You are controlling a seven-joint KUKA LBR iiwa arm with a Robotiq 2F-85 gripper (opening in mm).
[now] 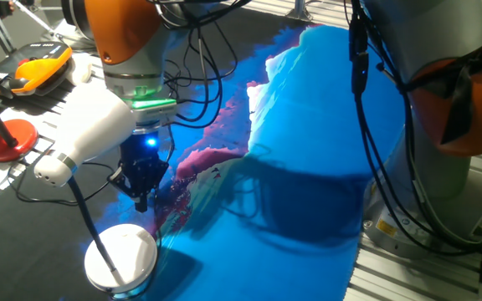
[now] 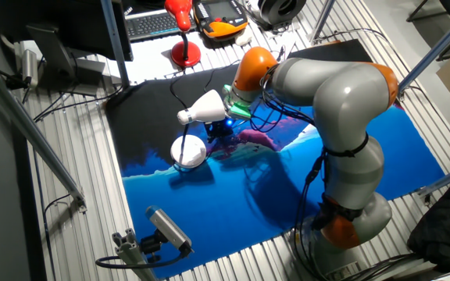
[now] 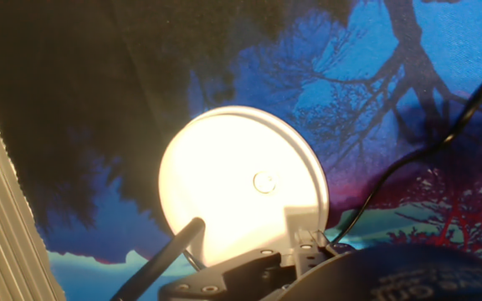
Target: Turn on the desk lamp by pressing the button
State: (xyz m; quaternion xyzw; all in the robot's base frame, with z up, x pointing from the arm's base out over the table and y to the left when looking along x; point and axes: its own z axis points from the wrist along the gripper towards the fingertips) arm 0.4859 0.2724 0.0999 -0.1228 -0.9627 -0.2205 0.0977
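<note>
From my remote station I note the white desk lamp with its smooth cone-shaped shade, thin dark stem and round white disc base standing on the blue tree-printed cloth that covers the table. In one fixed view the base sits at the cloth's near left corner, the stem rises from it at a slant, and the shade hangs tilted above, just beside the arm's wrist.

The black two-finger gripper hangs below a green-lit ring on the orange and grey arm. It points down at the cloth just beside the base, up and to the right of it in this view, and I see no contact with the disc. A blue light glows on the gripper body. The fingers are together, with nothing between them.

The hand view looks down on the disc base, brightly lit, with a small round button right of its centre. The stem leaves the disc at lower left, and a dark cable runs across the cloth to the right.

In the other fixed view a red-based gooseneck item stands well apart, beyond the cloth.
</note>
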